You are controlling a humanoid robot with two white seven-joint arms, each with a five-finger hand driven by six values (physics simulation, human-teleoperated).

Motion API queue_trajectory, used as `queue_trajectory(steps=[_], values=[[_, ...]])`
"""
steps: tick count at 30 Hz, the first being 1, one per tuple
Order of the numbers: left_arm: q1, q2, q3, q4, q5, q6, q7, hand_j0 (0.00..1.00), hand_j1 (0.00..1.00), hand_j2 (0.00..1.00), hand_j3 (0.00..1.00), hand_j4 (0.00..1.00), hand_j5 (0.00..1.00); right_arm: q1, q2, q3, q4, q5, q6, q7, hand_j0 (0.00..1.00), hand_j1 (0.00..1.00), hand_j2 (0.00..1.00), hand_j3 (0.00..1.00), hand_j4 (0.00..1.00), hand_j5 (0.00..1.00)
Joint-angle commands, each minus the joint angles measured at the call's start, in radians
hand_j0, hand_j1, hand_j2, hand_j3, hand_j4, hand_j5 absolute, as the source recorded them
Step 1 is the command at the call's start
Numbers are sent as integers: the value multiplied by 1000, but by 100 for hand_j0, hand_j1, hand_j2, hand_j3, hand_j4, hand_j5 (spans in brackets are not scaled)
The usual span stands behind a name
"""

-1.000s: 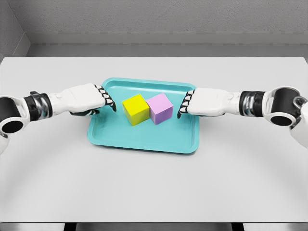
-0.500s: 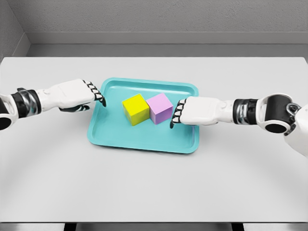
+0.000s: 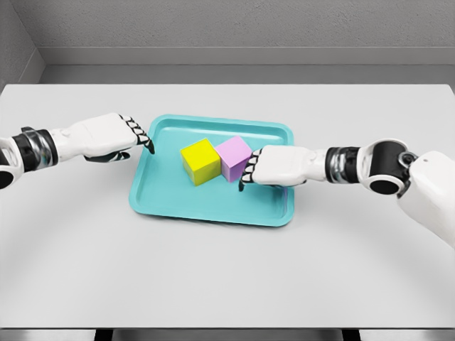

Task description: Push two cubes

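A yellow cube and a pink cube stand side by side, touching, in the middle of a teal tray. My right hand reaches in from the right over the tray, fingers bent down, their tips against the pink cube's right face. My left hand hovers at the tray's upper left corner with its fingers extended, clear of the yellow cube and holding nothing.
The tray lies on a light grey table. A grey wall runs behind the table's far edge.
My right hand has slid left across the tray until it touches the pink cube. My left hand has drawn back from the yellow cube to the tray's corner. The cubes have hardly shifted.
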Motion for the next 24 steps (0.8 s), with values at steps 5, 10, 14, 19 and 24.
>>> queue_trajectory(steps=[5, 10, 14, 19, 24], values=[[0, 53, 28, 11, 47, 2, 0, 65, 65, 65, 65, 65, 65, -5, 26, 1, 25, -3, 2, 2, 72, 72, 72, 72, 72, 72], [-3, 108, 49, 34, 72, 2, 0, 65, 65, 65, 65, 65, 65, -6, 32, 1, 22, -3, 2, 12, 72, 72, 72, 72, 72, 72], [-17, 144, 138, 219, 93, 2, 0, 67, 67, 67, 67, 67, 67, -8, 35, 13, 16, -3, 2, 12, 72, 72, 72, 72, 72, 72], [-84, 130, 131, 344, 92, 2, -1, 67, 67, 67, 67, 67, 67, -15, 43, 15, 13, -3, 2, 12, 72, 72, 72, 72, 72, 72], [-87, 124, 129, 345, 90, 2, -1, 67, 67, 67, 67, 67, 67, -21, 49, 15, 19, -3, 2, 12, 72, 72, 72, 72, 72, 72]])
